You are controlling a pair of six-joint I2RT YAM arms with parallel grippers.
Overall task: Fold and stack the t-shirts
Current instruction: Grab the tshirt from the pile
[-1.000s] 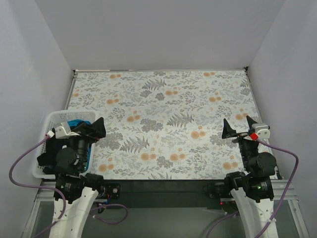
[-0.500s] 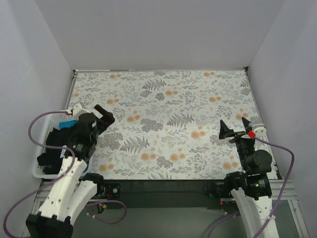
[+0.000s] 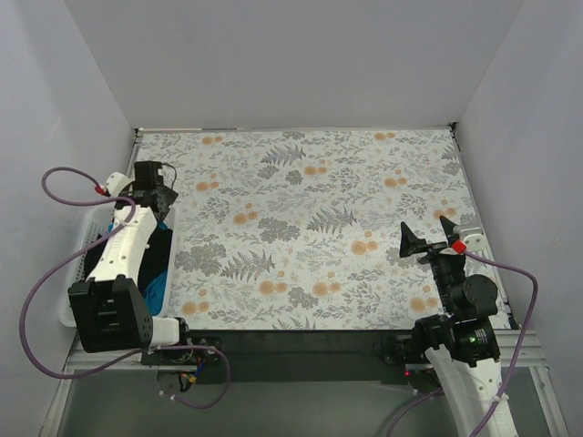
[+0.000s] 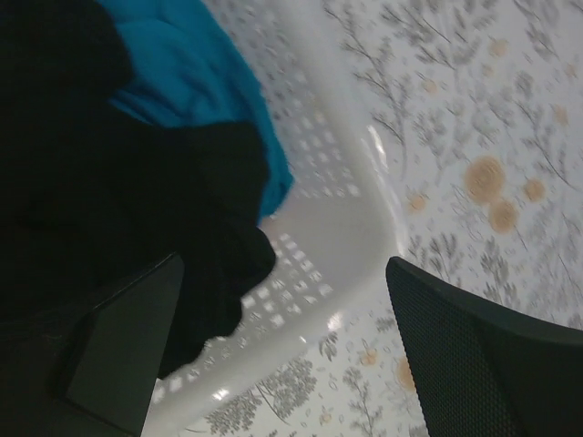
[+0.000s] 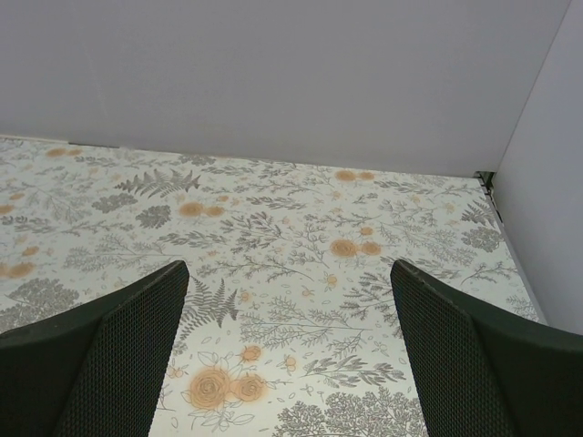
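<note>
Left gripper (image 4: 284, 264), jaws spread, hovers over the basket (image 4: 337, 228) holding black tee (image 4: 91, 182) and teal tee (image 4: 191, 82); looks like the fetching step, so next dip in and pinch cloth. Right gripper (image 5: 288, 264) hangs spread above the table (image 3: 301, 200)

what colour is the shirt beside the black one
Teal-blue shirt, clearest in the left wrist view.

I see plain white walls (image 3: 291, 55) boxing the worktop (image 3: 310, 264) at nine, twelve and three o'clock; its grey-fern, orange-bloom cover is evenly lit
</note>
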